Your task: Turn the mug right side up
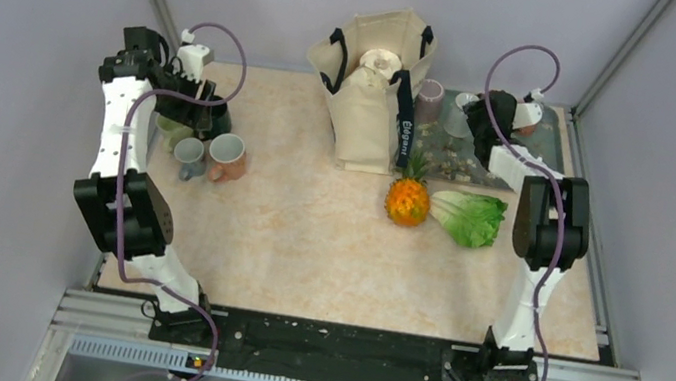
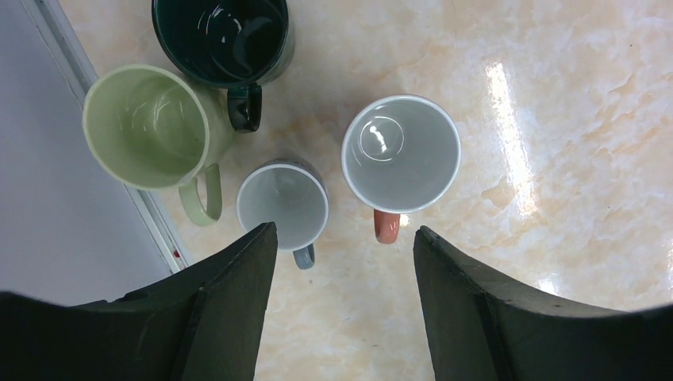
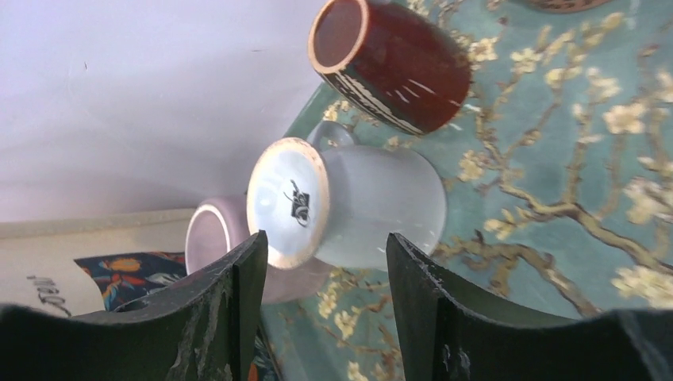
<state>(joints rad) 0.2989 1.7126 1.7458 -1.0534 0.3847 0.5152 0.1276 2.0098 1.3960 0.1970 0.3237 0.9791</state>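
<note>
The pale mug (image 3: 373,198) stands inverted on the floral tray (image 3: 555,182) at the far right of the table (image 1: 305,246), base up and long axis roughly upright. Only the right wrist view shows its stamped base, between the parted fingers of the right hand (image 3: 325,246); I cannot tell if they grip. The left hand (image 2: 345,234) is released above the upright mugs (image 2: 401,155).

Robot lab cell: plain grey walls (image 1: 28,3), aluminium-railed table (image 1: 304,256).

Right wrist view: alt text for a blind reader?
A white mug stands upside down on a floral teal tray, stamped base showing, just ahead of the open right hand. A dark red mug and a lilac mug flank it.
</note>
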